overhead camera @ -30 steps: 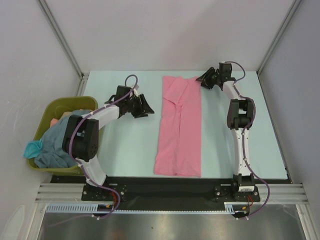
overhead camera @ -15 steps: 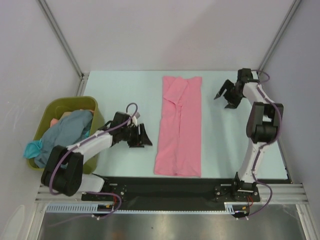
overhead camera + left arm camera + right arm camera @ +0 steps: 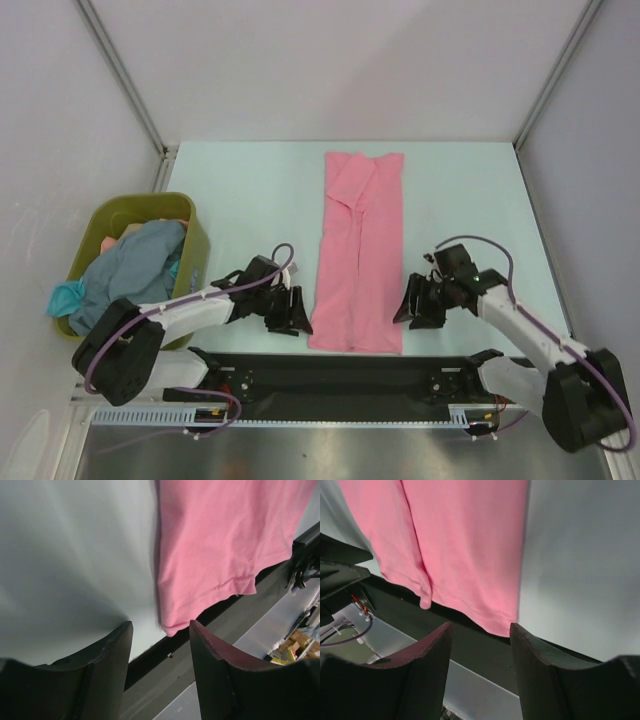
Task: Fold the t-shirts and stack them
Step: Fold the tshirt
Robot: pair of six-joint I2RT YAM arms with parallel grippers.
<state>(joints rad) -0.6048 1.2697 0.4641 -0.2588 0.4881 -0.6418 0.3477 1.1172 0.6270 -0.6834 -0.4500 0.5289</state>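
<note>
Pale mint table (image 3: 240, 190), grey-white walls on three sides, black rail along the near edge. Far left, the olive bin (image 3: 100, 222) holds a grey-blue t-shirt (image 3: 130, 265), w/ a teal one (image 3: 65, 297) spilling over its rim. The left gripper (image 3: 287, 312), a sec ago up beside the strip's middle, has dropped to the near-left hem corner; fingers spread, nothing btwn them. The pink t-shirt (image 3: 360, 250) lies centre as a long narrow strip, unmoved, near hem reaching the rail. The right gripper (image 3: 415, 305) has swung from the far collar end to the near-right corner, also spread and empty. Prob. both are set to pinch the hem for the crosswise fold.
</note>
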